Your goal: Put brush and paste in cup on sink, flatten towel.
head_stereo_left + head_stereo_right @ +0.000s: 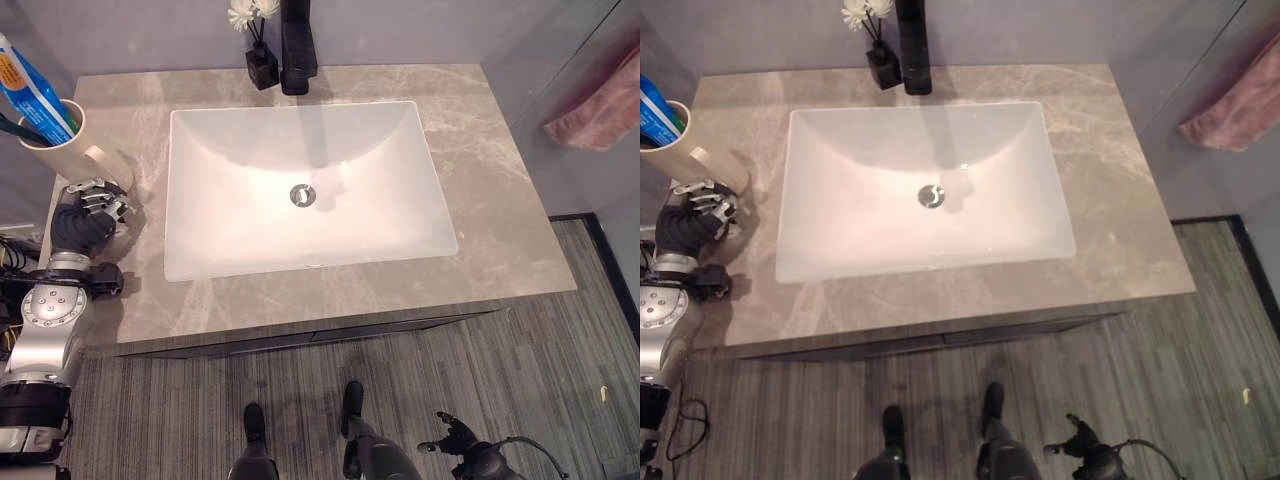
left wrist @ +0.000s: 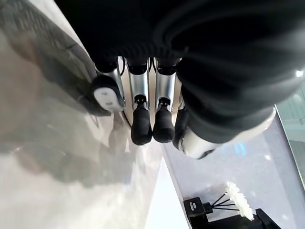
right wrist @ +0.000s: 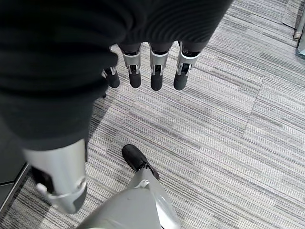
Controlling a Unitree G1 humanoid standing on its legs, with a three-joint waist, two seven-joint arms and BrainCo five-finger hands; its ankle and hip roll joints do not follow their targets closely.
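R hand (image 1: 452, 436) at bottom of frame, right of centre, hanging low over the grey striped floor (image 1: 560, 340), well apart from the counter. Its wrist cam: fingers (image 3: 156, 75) straight and relaxed, row pointing at the carpet, nothing held.

L hand (image 1: 95, 203) at left edge, mid-height, on the left end of the grey marble counter (image 1: 500, 190), just below the cup (image 1: 62, 146). Wrist cam: fingers (image 2: 151, 119) curled side by side over the stone, holding nothing; can't tell if the tips touch the cup.

Cup is beige, upper left of frame, on the counter's left end, standing upright with its mouth up. Blue/white paste tube (image 1: 30, 92) stands in it, sticking out toward the top left corner. A thin dark handle, prob the brush (image 1: 22, 128), shows at the rim next to the tube, head not visible so can't confirm.

White rectangular sink (image 1: 210, 240) fills centre of the counter, drain (image 1: 302, 195) mid-basin.

Far edge, top centre: black faucet (image 1: 297, 50) behind the basin, small black vase w/ white flowers (image 1: 259, 58) just to its left.

Pink towel (image 1: 598, 105) at upper right edge, off the counter, hanging bunched w/ folds, not flat.
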